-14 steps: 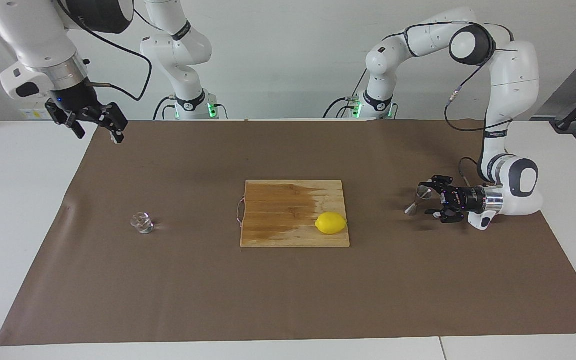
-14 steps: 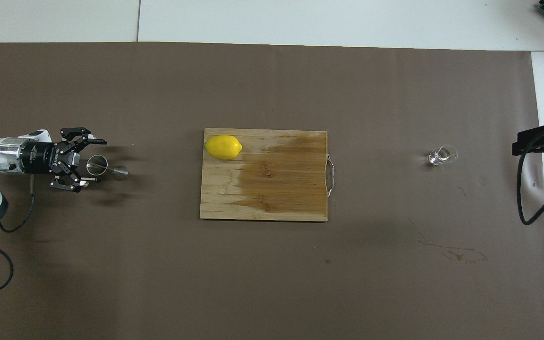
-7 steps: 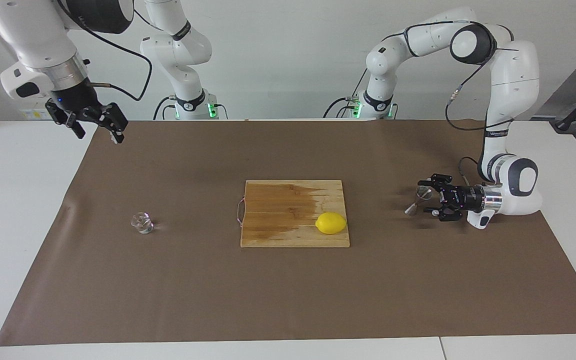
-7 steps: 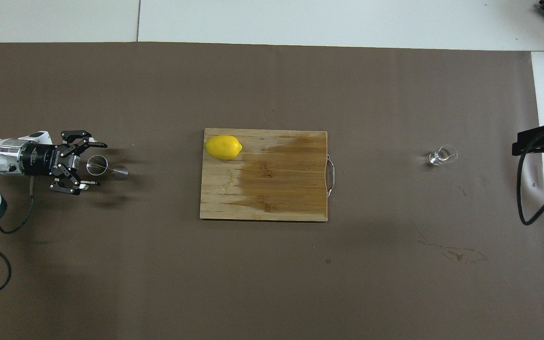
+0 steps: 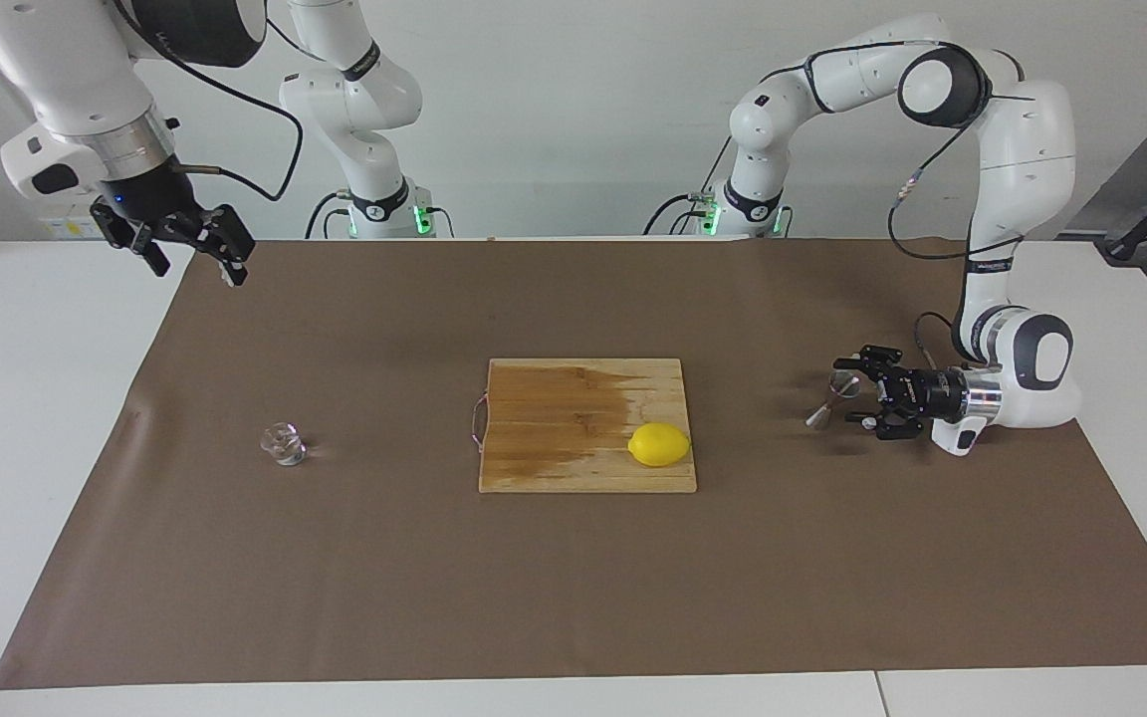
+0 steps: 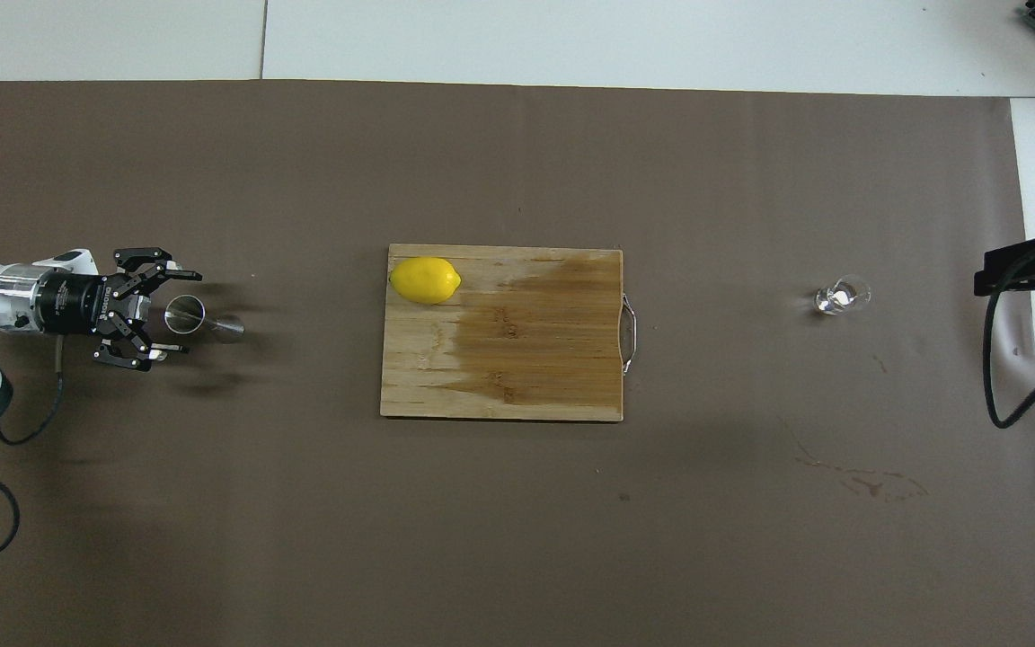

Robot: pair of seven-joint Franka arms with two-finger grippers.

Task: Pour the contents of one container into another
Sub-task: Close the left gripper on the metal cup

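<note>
The steel jigger stands on the brown mat toward the left arm's end of the table; it also shows in the overhead view. My left gripper lies low and level beside it, open, with one finger on each side of the jigger's upper cup and not closed on it. The small clear glass cup stands alone toward the right arm's end, also in the overhead view. My right gripper hangs open and empty high over the mat's edge at that end and waits.
A wooden cutting board with a dark wet patch lies mid-table, a wire handle on its side toward the glass cup. A yellow lemon sits on the board's corner toward the jigger. A faint stain marks the mat.
My left gripper has drawn back slightly toward the left arm's end, still open around the jigger. The jigger, the glass cup and the right arm have not moved.
</note>
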